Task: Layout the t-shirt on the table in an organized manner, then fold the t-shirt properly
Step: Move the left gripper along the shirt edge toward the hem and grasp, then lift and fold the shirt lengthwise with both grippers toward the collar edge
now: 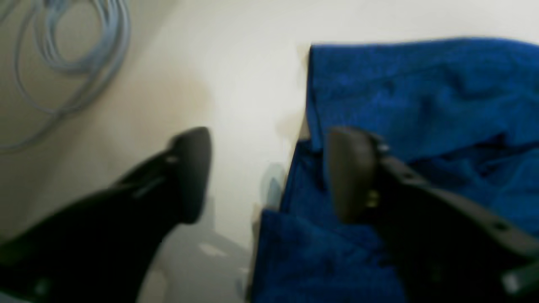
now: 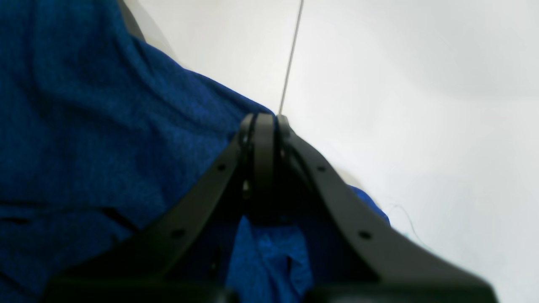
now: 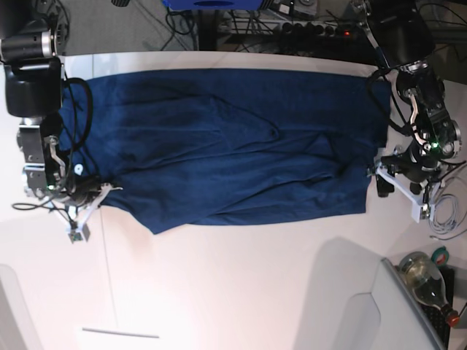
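Note:
The dark navy t-shirt lies spread out across the white table, with some wrinkles. In the base view my right gripper is at the shirt's lower left corner. The right wrist view shows it shut, with blue cloth pinched between the jaws at the cloth's edge. My left gripper is at the shirt's right edge. In the left wrist view it is open, with one finger over the shirt, the other over bare table.
A thin dark seam runs across the table by the right gripper. A coil of light blue cable lies near the left gripper. A glass bottle and cables sit off the table's right side.

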Tool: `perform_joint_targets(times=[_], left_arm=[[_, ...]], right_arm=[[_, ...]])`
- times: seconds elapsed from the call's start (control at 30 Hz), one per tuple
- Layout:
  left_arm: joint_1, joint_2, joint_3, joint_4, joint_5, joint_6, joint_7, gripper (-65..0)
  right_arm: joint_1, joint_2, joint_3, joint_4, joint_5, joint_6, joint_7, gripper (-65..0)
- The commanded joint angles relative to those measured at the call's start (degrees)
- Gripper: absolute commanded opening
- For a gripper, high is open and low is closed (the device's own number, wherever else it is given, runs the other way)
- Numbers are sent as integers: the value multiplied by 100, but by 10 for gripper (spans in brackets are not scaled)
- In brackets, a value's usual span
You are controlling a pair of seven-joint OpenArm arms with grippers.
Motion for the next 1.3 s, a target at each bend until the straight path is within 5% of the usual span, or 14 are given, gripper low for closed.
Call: perform_joint_targets(times=[0.0,0.13,0.47,0.6,0.73,0.83,0.97,1.27], left_arm=[[-194,-97,13,-18,-17,38,-142,-209],[-792,-106,22,-906,-9,38,-247,-209],[-1908,-114,48,-3667,0,64,-1495,-211],[-1979,-220,57,-4353,0,495,-2067,-211],[-2049,-229,57,-4731,0,504,-2278,-214],[-2040,-211,57,-4704,0,504,-2278,-339],[-2049,-202,57,-4704,0,504,-2278,-650],[-2084,-123,57,-3843,-9,504,-2067,-650]], right_arm=[[146,76,19,86,33,-3,86,-650],[146,76,19,86,33,-3,86,-650],[146,111,19,104,33,-3,86,-650],[146,120,19,86,33,-3,86,-650],[146,120,19,86,24,-3,95,-650],[146,120,19,86,24,-3,95,-650],[146,120,19,86,24,-3,95,-650],[155,120,19,121,24,-3,95,-650]])
